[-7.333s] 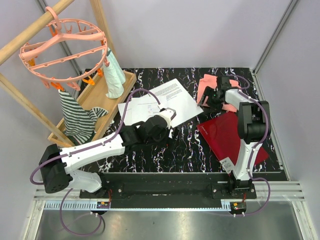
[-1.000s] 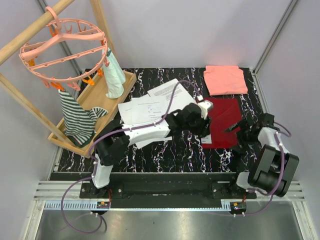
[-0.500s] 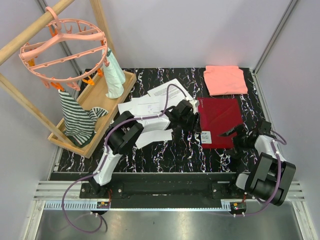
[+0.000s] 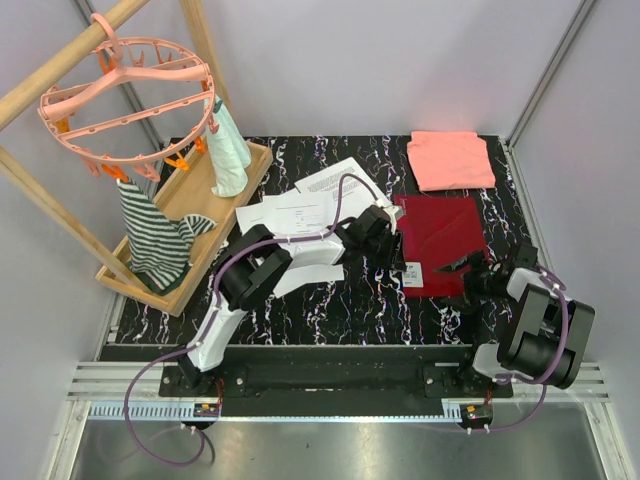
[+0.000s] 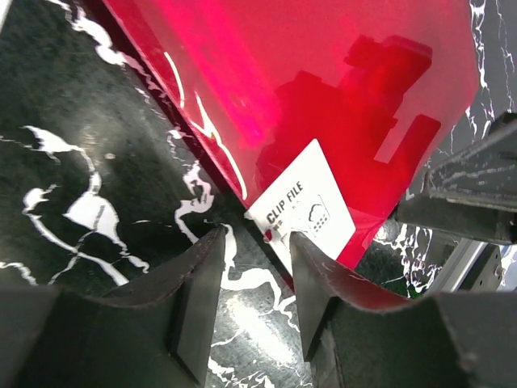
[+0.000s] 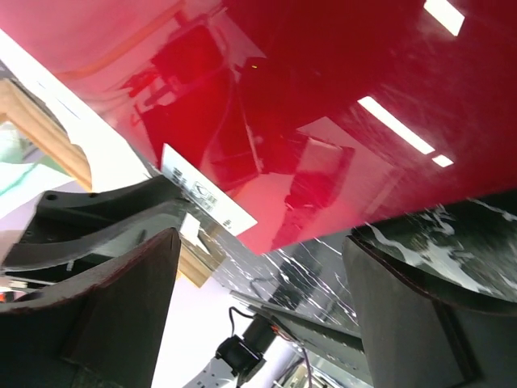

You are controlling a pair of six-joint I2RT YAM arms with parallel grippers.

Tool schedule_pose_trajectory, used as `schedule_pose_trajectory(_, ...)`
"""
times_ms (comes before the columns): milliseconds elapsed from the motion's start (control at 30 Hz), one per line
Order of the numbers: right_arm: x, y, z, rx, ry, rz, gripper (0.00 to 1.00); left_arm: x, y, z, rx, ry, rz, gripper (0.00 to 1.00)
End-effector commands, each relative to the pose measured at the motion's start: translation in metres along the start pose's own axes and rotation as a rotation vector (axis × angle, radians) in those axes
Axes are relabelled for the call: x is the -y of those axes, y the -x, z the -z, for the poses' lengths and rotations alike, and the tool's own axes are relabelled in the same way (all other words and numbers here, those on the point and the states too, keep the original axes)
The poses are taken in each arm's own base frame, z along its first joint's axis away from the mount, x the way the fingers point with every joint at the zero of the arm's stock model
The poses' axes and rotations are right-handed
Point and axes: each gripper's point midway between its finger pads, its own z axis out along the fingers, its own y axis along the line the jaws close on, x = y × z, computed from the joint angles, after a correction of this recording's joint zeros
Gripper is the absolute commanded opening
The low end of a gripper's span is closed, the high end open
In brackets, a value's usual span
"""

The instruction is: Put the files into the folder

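At the left edge of the tabletop stands a wooden rack, and just right of it the papers lie loose, partly under the left arm. The left gripper is at the folder's near left corner, its fingers a little apart with bare tabletop between them and the white label just beyond. The folder lies shut and flat in the right half of the tabletop. At its near right edge the right gripper, jaws spread wide, sits slightly nearer than before. A folded pink cloth lies in the far right corner.
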Motion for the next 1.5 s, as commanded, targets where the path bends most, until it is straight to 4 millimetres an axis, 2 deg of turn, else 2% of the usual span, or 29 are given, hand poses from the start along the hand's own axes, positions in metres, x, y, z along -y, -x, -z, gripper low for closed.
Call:
schedule_pose_trajectory(0, -0.002, 0.010, -0.007, 0.040, 0.038, 0.013, 0.90, 0.008, -0.004, -0.008, -0.006, -0.032, -0.017, 0.42)
schedule_pose_trajectory(133, -0.010, 0.013, -0.006, 0.053, 0.074, 0.021, 0.88, 0.005, -0.007, -0.009, -0.019, -0.021, -0.019, 0.39)
schedule_pose_trajectory(433, -0.033, 0.019, 0.008, 0.107, 0.138, 0.050, 0.87, -0.008, -0.018, -0.016, -0.058, 0.016, -0.016, 0.35)
schedule_pose_trajectory(667, -0.044, 0.021, 0.013, 0.142, 0.193, 0.069, 0.87, -0.006, -0.020, -0.020, -0.078, 0.009, -0.016, 0.34)
schedule_pose_trajectory(1100, -0.060, 0.055, 0.024, 0.452, 0.371, 0.149, 0.81, -0.009, -0.028, -0.023, -0.107, 0.019, -0.019, 0.33)
schedule_pose_trajectory(1133, -0.055, 0.054, 0.022, 0.456, 0.373, 0.129, 0.81, -0.010, -0.027, -0.023, -0.105, 0.021, -0.021, 0.33)
schedule_pose_trajectory(1200, -0.065, 0.057, 0.028, 0.498, 0.435, 0.169, 0.77, -0.010, -0.028, -0.022, -0.108, 0.025, -0.025, 0.33)
schedule_pose_trajectory(1267, -0.061, 0.057, 0.025, 0.506, 0.436, 0.155, 0.76, -0.010, -0.025, -0.020, -0.103, 0.030, -0.037, 0.33)
schedule_pose_trajectory(1467, -0.072, 0.059, 0.030, 0.546, 0.532, 0.182, 0.72, -0.007, -0.025, -0.020, -0.107, 0.022, -0.040, 0.33)
